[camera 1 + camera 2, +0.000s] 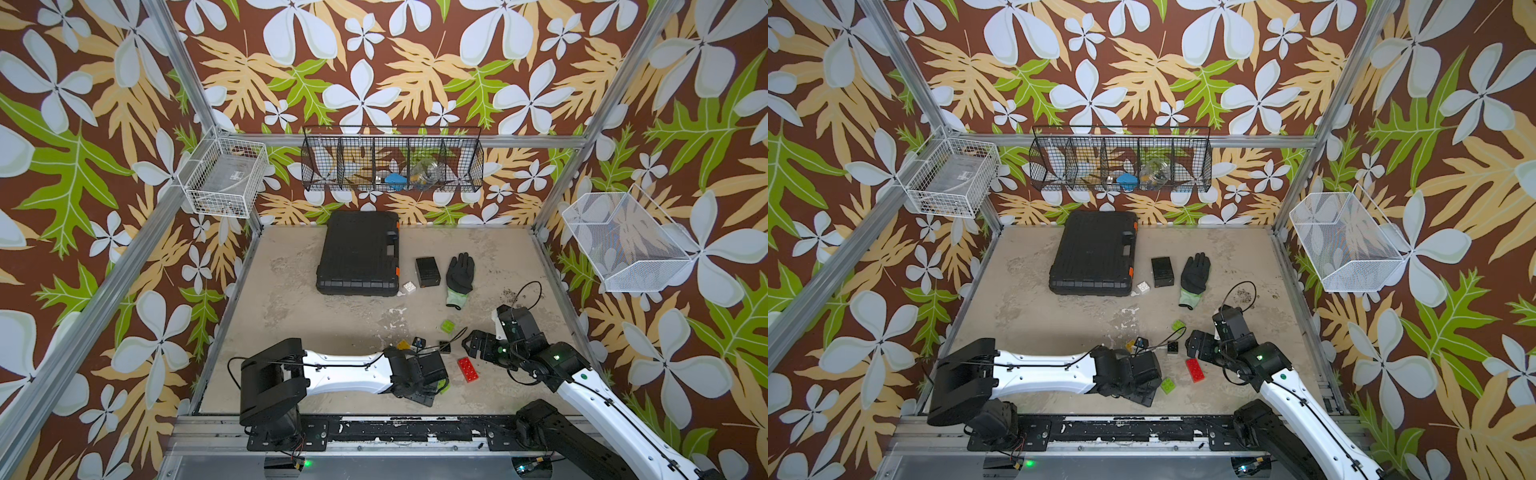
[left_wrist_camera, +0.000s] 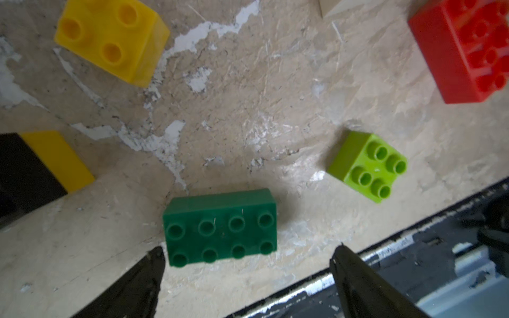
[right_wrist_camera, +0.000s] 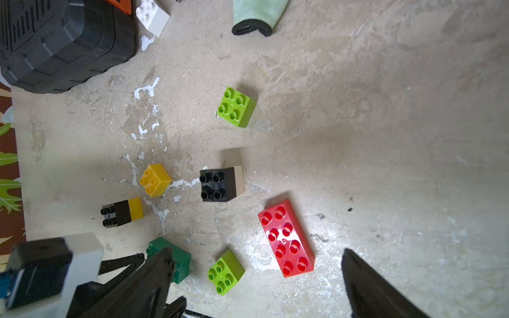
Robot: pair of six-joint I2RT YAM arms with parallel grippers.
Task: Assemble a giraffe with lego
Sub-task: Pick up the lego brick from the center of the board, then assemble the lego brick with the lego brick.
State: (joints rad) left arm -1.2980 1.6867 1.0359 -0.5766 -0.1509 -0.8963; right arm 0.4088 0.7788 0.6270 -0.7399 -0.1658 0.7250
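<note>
Beige scuffed table (image 1: 299, 324), lego (image 1: 445, 346) loose at its 5 o'clock in both top views, between the two arms. Red brick (image 1: 467, 368) flat, studs up. From it: lime brick (image 1: 448, 325) at 11 o'clock, black-on-white pair (image 3: 221, 183) at 10 o'clock, second lime brick (image 1: 1168, 385) at 8 o'clock. Yellow brick (image 3: 154, 179) at 9 o'clock of the black-on-white pair. Black-yellow pair (image 3: 122, 212) near the yellow brick, standing upright. Dark green brick (image 2: 220, 227) studs up under the left arm, just ahead of the left gripper (image 2: 249, 247); one tip near its corner, not gripped. Left gripper jaws spread wide, holding nothing. Right gripper (image 3: 256, 250) jaws also spread wide, empty, hanging over the table by the red brick. White brick (image 1: 409, 287) well apart from the rest, just beside the 5 o'clock corner of the black case (image 1: 359, 253). Small black box (image 1: 428, 271) at 3 o'clock of the case, glove (image 1: 460, 276) at 3 o'clock of the box.
</note>
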